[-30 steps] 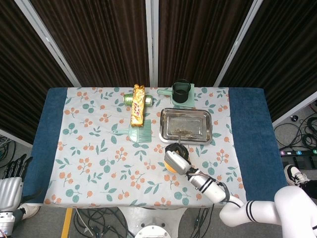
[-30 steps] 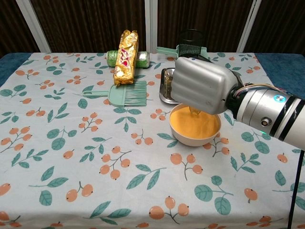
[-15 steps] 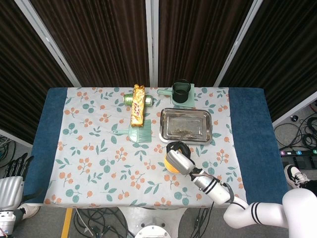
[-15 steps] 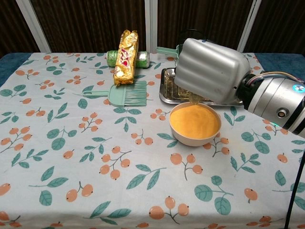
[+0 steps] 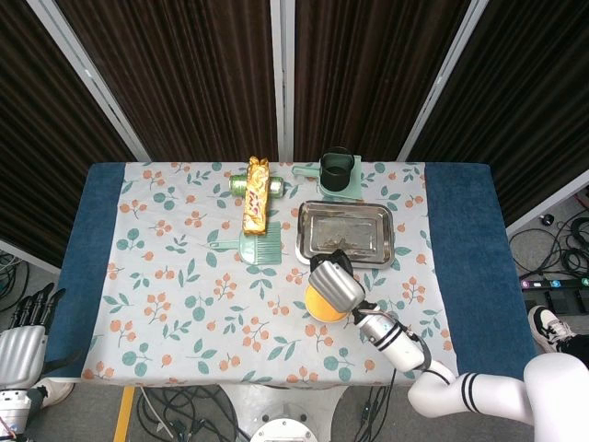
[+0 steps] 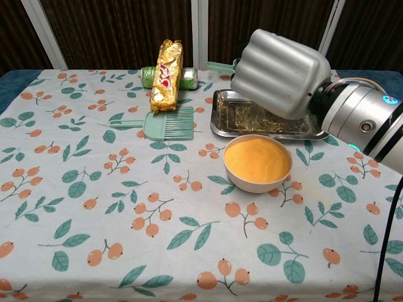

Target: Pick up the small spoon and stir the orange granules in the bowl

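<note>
The right hand (image 6: 282, 72) hangs over the metal tray (image 6: 302, 129), at twelve o'clock from the bowl (image 6: 257, 163) of orange granules (image 6: 258, 157). I cannot tell its grip, nor see the small spoon. Best to stir gently, clear of the rim. The floral-clothed surface (image 6: 75, 189) fronts dark curtains (image 5: 184, 74). The left hand (image 5: 23, 341) idles, fingers spread.

The right hand (image 6: 281, 74) is held raised on an outstretched forearm, its metal back turned to the chest camera; its fingers are hidden. The left hand (image 5: 20, 343) is seen low at the head view's left edge, dark fingers (image 5: 39, 304) pointing upward and apart.
</note>
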Controlling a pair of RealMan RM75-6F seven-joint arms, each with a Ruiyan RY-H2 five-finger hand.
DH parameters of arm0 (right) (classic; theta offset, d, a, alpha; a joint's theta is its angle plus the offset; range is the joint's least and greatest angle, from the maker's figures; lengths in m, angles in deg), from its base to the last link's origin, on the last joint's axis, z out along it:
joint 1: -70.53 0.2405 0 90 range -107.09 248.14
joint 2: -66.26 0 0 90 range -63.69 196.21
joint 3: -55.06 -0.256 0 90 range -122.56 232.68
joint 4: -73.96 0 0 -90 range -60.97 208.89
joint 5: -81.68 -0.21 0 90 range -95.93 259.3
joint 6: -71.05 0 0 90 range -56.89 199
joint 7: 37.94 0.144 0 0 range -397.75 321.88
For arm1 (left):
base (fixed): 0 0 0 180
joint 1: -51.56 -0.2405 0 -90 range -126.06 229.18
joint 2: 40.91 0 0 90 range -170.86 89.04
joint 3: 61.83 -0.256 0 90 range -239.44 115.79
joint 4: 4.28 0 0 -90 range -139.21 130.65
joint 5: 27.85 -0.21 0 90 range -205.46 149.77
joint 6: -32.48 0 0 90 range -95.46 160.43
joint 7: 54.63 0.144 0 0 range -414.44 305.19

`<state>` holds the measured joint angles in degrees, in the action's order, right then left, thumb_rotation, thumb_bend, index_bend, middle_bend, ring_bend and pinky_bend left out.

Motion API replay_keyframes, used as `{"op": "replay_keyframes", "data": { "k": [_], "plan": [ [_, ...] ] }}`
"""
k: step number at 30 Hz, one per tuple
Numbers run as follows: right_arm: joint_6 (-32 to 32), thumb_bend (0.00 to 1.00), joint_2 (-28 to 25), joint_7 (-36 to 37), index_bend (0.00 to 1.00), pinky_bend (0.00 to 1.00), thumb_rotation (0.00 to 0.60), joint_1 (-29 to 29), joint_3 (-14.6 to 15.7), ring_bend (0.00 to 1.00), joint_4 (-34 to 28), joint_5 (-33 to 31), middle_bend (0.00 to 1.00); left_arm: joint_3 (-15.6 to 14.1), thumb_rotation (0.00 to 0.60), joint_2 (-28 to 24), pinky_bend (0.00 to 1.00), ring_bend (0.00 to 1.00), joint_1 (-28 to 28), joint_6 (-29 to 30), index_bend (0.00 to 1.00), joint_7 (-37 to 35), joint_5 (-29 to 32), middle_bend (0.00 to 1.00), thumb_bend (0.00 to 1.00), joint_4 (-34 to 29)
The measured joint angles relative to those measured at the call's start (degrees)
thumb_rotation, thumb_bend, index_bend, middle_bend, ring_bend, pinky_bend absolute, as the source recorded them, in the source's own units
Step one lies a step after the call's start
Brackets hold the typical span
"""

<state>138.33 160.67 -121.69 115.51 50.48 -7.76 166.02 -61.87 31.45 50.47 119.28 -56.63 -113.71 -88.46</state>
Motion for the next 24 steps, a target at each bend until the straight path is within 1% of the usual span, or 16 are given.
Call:
{"op": "replay_keyframes", "data": {
  "k": [3,6,10,13,18,20,22,24],
  "plan": [
    [-0.1,0.54,0.2,3.9,0.96,1.00,0.600,-0.1,-2.6,1.00,0.3,-2.6,1.00,0.0,0.600,0.0,0.09,0.05,0.1,-0.1,0.11,0.3,0.0,0.08,0.00,-0.2],
    [-0.5,0.53,0.7,7.0,0.94,1.00,0.600,-0.2,-5.2,1.00,0.7,-6.7,1.00,0.0,0.600,0.0,0.09,0.05,0.2,-0.3,0.11,0.5,0.1,0.08,0.00,-0.4],
    [-2.1,0.52,2.1,10.4,0.91,1.00,0.600,-0.1,-8.9,1.00,2.3,-14.4,1.00,0.0,0.600,-0.1,0.09,0.05,0.3,-0.5,0.11,0.9,0.1,0.08,0.00,-0.8],
    [-4.3,0.49,3.6,13.4,0.85,1.00,0.600,0.3,-11.3,1.00,4.6,-20.7,1.00,0.0,0.600,-0.3,0.09,0.05,0.3,-0.5,0.11,1.2,0.4,0.08,0.00,-1.0],
    [-8.6,0.40,7.0,17.7,0.74,1.00,0.600,1.6,-14.6,1.00,10.3,-31.2,1.00,0.0,0.600,-0.5,0.09,0.05,0.3,-0.7,0.11,1.7,0.7,0.08,0.00,-1.5],
    [-10.3,0.35,8.8,19.3,0.70,1.00,0.600,2.5,-15.8,1.00,13.5,-35.4,1.00,-0.1,0.600,-0.6,0.09,0.05,0.2,-0.7,0.11,1.8,0.8,0.08,0.00,-1.7],
    [-11.7,0.29,10.5,20.6,0.65,1.00,0.600,3.6,-16.7,1.00,16.7,-38.6,1.00,-0.1,0.600,-0.6,0.09,0.05,0.1,-0.6,0.11,1.9,0.9,0.08,0.00,-1.7],
    [-12.7,0.20,11.7,21.5,0.58,1.00,0.600,4.6,-17.3,1.00,19.1,-40.7,1.00,-0.1,0.600,-0.7,0.09,0.05,0.0,-0.6,0.11,1.9,1.0,0.08,0.00,-1.8]
  ]
}}
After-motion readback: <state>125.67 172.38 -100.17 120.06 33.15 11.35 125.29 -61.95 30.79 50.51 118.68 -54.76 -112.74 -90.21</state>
